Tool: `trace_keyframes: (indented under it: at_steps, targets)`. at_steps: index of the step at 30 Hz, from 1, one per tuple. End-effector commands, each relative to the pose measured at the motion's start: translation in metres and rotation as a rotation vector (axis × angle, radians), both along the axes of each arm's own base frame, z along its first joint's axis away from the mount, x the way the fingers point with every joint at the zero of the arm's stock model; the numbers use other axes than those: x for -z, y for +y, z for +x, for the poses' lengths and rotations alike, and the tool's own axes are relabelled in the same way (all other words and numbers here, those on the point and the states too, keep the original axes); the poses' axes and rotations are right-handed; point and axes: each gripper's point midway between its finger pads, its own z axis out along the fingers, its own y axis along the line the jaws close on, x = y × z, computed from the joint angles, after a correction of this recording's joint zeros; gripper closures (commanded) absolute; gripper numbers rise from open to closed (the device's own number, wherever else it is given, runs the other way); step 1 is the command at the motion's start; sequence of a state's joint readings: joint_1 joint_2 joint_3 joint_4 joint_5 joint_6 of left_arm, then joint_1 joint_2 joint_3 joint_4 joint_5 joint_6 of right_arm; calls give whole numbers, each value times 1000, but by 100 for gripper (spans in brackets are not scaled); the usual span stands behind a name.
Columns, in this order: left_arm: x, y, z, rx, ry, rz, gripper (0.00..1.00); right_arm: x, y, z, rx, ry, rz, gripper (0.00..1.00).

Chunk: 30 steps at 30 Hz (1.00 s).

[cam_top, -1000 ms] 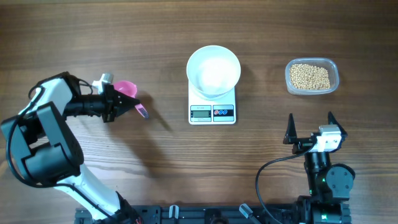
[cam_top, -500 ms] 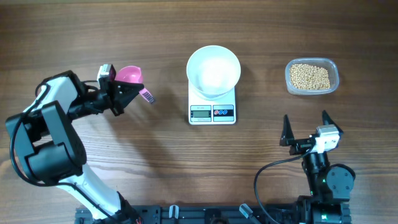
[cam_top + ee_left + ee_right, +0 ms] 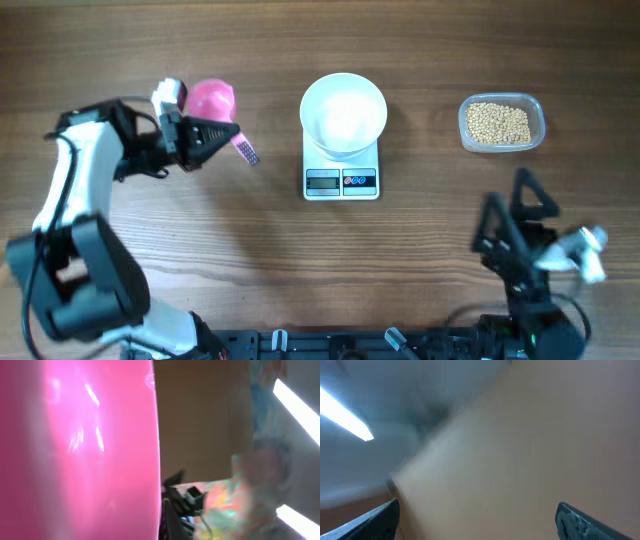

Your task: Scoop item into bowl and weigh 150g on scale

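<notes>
One pink scoop (image 3: 211,99), overhead: clamped in the left gripper (image 3: 226,133), left of the white bowl (image 3: 343,112) on the scale (image 3: 342,181). Left wrist: glossy pink scoop wall fills the left half (background blurred). Right wrist: right gripper (image 3: 477,520) spread wide, holding nothing.

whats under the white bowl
A white scale; the bowl sits on it. Only the scale's front strip shows, with its display and buttons. The platform beneath is covered by the bowl, and the display is too small to read.
</notes>
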<state>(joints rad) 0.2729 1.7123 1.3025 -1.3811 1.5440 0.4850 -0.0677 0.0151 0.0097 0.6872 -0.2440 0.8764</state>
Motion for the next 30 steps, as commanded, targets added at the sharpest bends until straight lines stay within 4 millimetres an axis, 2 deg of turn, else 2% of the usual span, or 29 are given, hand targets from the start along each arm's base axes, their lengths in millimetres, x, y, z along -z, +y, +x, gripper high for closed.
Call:
trace_keyframes:
  at_steps: [1,4,6,8,10,12,15,17,20,24,26,27,28,30]
  targets:
    - [-83,-3,-7,-1,-257,38,96,-34,-38,-24,8,-129,325,0]
    - [-134,-3,-9,0,-349,73,96,-60,-44,-41,1,-197,373,0]
    - [-155,-1,-3,-24,-339,142,96,-81,-44,-50,16,-235,359,0]
    - [-160,7,12,-104,-259,244,96,-104,-43,-57,27,-261,337,0]
    - [-159,21,30,-246,-102,319,96,-129,-40,-61,34,-281,304,0]
    - [-166,31,43,-353,9,299,96,-159,-35,-59,17,-280,282,1]
    - [-182,32,51,-391,66,219,96,-204,-12,-47,-76,-271,175,0]
    - [-185,32,53,-400,95,192,96,-208,6,-29,-195,-209,137,0]
    - [-186,28,51,-387,124,172,96,-195,29,1,-427,-63,181,0]
    - [-187,9,46,-325,112,169,96,-208,50,5,-524,-150,34,0]
    - [-189,-6,45,-292,90,176,96,-216,62,17,-568,-104,-31,0]
    - [-188,-13,46,-289,81,189,96,-219,70,34,-583,-25,-89,0]
    - [-184,-23,51,-312,93,217,96,-218,81,60,-589,118,-178,0]
    - [-178,-32,56,-347,98,256,96,-213,86,82,-583,272,-250,0]
